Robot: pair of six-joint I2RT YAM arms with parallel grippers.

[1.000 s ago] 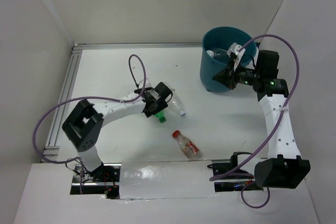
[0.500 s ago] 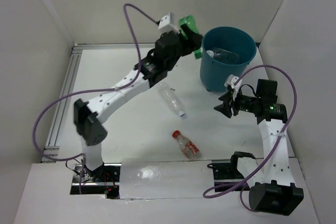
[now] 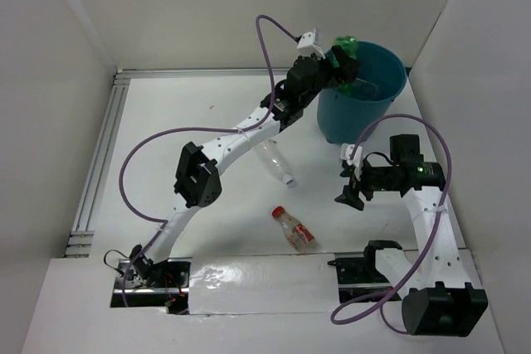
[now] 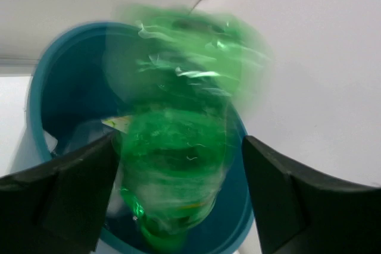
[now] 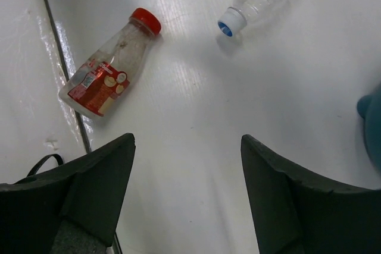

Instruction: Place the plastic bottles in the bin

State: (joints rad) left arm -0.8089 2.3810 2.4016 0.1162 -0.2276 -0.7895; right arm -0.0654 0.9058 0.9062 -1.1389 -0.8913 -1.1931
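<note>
A white counter [image 3: 166, 122] carries the large round teal-blue plastic bin [image 3: 357, 118] at its far right. Over the bin's rim, the left hand [image 3: 333, 70] has a blurred green plastic bottle [image 4: 178, 147] between wide-spread fingers; I cannot tell whether it grips. The right hand [image 3: 347, 182] hangs wide open and empty. A clear ribbed plastic bottle [image 3: 272, 161] and a smaller red-capped, red-labelled bottle [image 5: 107, 69] lie on the counter.

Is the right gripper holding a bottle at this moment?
No: the right gripper is open with nothing between its fingers, and the red-capped bottle lies on the table beyond it.
</note>
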